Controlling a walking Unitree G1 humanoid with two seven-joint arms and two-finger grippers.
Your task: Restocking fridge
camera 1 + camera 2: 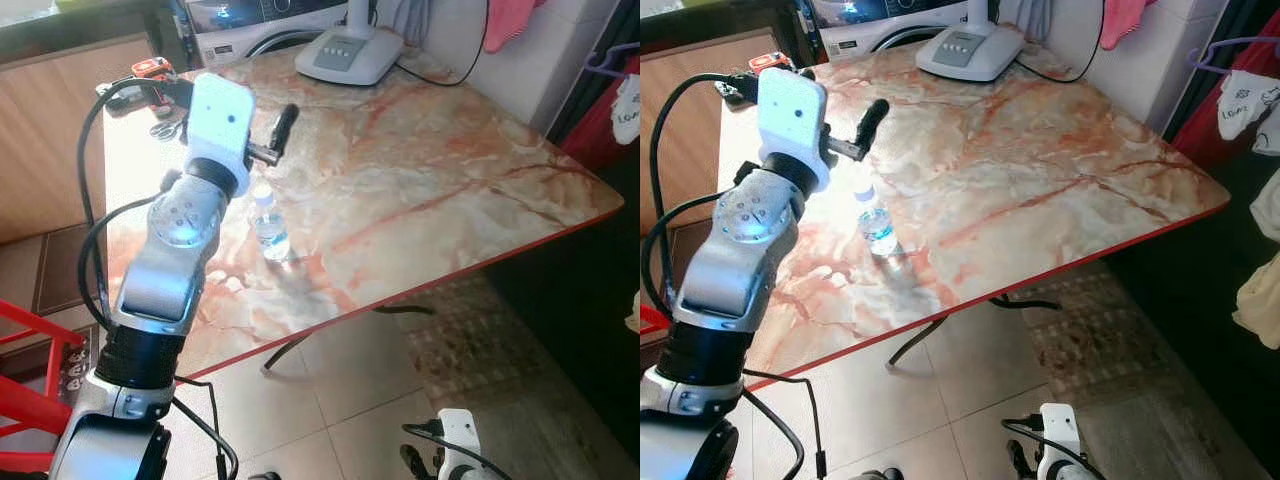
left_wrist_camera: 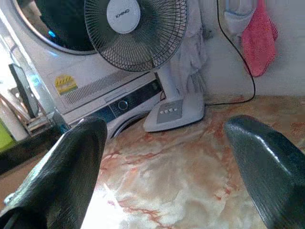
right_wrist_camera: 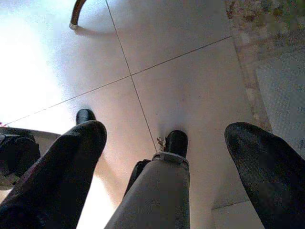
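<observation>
Small water bottle (image 1: 269, 226), upright on marble bench (image 1: 430, 190) near its front edge, below and short of left jaws (image 1: 262, 135), spread wide, empty. Risk: low sweep toppling bottle off edge. Right jaws (image 3: 164, 176) apart, idle above floor (image 3: 186, 81).
</observation>
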